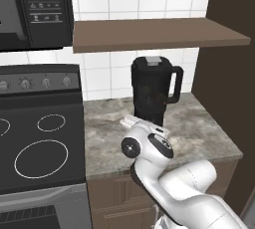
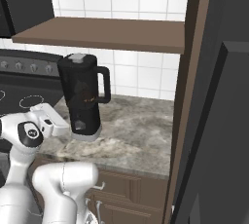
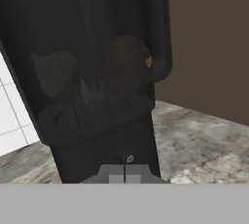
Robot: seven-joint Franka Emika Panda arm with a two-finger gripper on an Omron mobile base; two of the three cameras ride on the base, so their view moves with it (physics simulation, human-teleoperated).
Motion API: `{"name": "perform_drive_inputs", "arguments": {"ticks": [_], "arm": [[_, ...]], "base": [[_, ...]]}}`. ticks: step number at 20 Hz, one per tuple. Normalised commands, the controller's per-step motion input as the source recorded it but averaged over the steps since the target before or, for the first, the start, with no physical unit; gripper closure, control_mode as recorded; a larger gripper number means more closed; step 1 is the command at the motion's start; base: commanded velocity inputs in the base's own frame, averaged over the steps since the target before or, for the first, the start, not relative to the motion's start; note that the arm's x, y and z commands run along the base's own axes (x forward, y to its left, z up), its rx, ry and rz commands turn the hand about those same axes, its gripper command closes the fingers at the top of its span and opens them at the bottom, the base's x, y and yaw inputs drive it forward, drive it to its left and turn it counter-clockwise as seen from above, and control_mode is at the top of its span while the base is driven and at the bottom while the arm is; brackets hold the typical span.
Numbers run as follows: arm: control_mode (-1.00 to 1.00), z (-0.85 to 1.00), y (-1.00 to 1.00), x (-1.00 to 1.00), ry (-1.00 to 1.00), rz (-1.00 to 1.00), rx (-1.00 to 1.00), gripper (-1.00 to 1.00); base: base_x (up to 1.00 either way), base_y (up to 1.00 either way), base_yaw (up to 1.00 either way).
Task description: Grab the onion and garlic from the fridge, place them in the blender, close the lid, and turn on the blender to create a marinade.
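Tall black blender jug point(image 3: 92, 72) upright, grey-centred lid point(image 1: 152, 62) on; brown onion point(image 3: 125, 65) and pale garlic point(image 3: 54, 72) inside, directly ahead of jaws.

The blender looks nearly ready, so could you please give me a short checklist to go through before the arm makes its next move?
1. Lid seated on top of the blender: ok, it sits flat on the jug.
2. Onion inside the jug: ok, a round brownish shape shows through the dark wall.
3. Garlic inside the jug: ok, a pale lumpy shape sits beside the onion.
4. Blender upright on the counter: ok.
5. Tool closed and empty: ok, fingertips together at the base front.
6. Tool actually touching the knob: cannot tell, the contact is hidden.
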Motion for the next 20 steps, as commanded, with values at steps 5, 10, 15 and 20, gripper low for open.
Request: {"name": "perform_drive_inputs", "arguments": {"ticks": [5, 10, 15, 20], "arm": [[-1.00, -0.18, -0.16, 0.15, 0.00, 0.00, 0.00, 1.00], [-1.00, -0.31, -0.58, 0.01, 0.00, 0.00, 0.00, 1.00], [-1.00, -0.23, -0.44, 0.01, 0.00, 0.00, 0.02, 1.00], [-1.00, -0.51, -0.03, 0.01, 0.00, 0.00, 0.00, 1.00]], "base": [[0.00, 0.00, 0.00], [0.00, 0.00, 0.00], [0.00, 0.00, 0.00], [0.00, 0.00, 0.00]]}}
